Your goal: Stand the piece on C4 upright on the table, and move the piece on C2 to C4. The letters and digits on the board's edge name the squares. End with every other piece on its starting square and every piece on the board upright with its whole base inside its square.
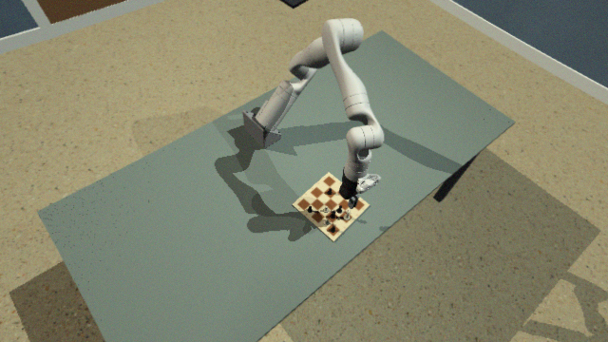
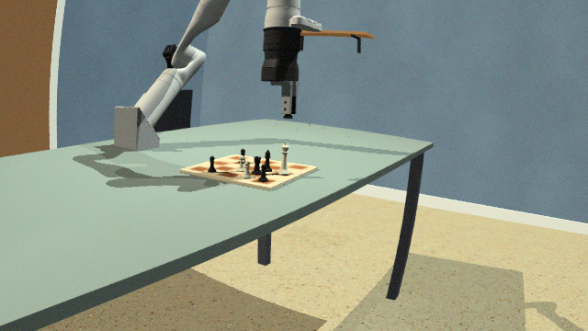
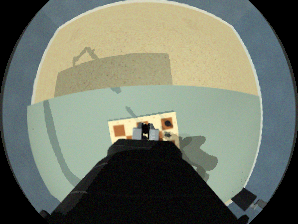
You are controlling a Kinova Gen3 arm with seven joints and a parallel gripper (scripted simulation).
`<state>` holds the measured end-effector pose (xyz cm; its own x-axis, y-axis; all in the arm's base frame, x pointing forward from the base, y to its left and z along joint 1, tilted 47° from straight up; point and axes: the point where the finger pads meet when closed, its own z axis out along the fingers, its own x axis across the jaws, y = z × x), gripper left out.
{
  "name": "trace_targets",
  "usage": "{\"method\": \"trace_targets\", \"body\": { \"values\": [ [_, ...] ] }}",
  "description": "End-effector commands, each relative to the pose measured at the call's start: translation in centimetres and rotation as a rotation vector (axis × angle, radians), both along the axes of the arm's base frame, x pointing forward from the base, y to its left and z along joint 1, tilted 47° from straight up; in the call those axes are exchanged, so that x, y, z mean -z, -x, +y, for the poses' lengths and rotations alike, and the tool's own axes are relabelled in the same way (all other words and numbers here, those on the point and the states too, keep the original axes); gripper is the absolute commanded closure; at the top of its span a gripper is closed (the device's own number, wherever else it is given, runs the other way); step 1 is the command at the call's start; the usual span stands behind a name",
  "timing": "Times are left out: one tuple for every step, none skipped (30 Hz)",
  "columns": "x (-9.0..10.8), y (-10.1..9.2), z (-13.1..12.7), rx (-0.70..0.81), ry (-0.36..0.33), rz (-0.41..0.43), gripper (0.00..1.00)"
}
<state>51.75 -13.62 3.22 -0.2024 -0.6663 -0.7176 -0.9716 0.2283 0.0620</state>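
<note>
The chessboard [image 2: 251, 170] lies on the green table, also seen from above [image 1: 331, 205] and in the wrist view [image 3: 143, 127]. Several black and white pieces stand on it, among them a tall white king [image 2: 285, 158] and a black pawn [image 2: 211, 164] at the left edge. My gripper [image 2: 288, 108] hangs high above the far right side of the board, fingers pointing down. It is shut on a small black piece [image 2: 288, 116], whose dark end shows just below the fingertips. From above, the gripper [image 1: 352, 201] covers the board's right part. The square labels are too small to read.
The arm's grey base block [image 2: 130, 129] stands on the table behind the board to the left. The table's front edge [image 2: 413, 152] runs close to the board. A wooden shelf [image 2: 337, 34] hangs on the back wall.
</note>
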Motion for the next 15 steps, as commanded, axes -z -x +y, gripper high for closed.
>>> {"method": "trace_targets", "body": {
  "values": [
    [1.9, -2.6, -0.2, -0.055, -0.010, -0.014, 1.00],
    [2.2, -3.2, -0.4, -0.061, -0.008, -0.020, 1.00],
    [2.4, -3.6, -0.6, -0.066, -0.007, -0.025, 1.00],
    [2.7, -4.0, -0.8, -0.070, -0.005, -0.029, 1.00],
    [2.9, -4.3, -1.0, -0.074, -0.004, -0.032, 1.00],
    [2.9, -4.3, -1.0, -0.074, -0.004, -0.032, 1.00],
    [2.9, -4.3, -1.0, -0.074, -0.004, -0.032, 1.00],
    [3.0, -4.5, -1.1, -0.077, -0.003, -0.034, 1.00],
    [3.1, -4.7, -1.1, -0.079, -0.002, -0.036, 1.00],
    [3.2, -4.8, -1.2, -0.080, -0.002, -0.037, 1.00],
    [3.3, -4.9, -1.2, -0.081, -0.002, -0.037, 1.00],
    [3.3, -4.9, -1.2, -0.081, -0.002, -0.038, 1.00],
    [3.3, -4.9, -1.2, -0.081, -0.002, -0.038, 1.00],
    [3.3, -4.9, -1.2, -0.081, -0.002, -0.038, 1.00],
    [3.3, -4.9, -1.2, -0.081, -0.002, -0.038, 1.00]
  ]
}}
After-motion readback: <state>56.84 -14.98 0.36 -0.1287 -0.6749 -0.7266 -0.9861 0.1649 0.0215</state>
